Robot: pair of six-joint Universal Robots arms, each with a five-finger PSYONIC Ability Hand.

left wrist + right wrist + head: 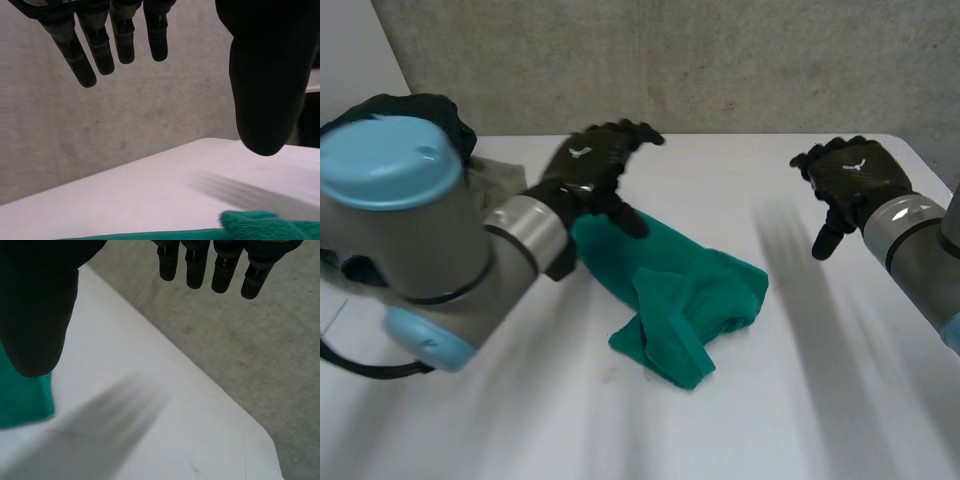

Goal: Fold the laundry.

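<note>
One crumpled teal-green fleece cloth lying mid white desk, no neat fold showing. Black left hand hovering over cloth's far edge, fingers straight, holding nothing. Black right hand hanging well apart, fingers relaxed, empty. Folding looking barely begun.

You have no words or numbers to read here (just a letterless white emblem on the left hand and right hand).
</note>
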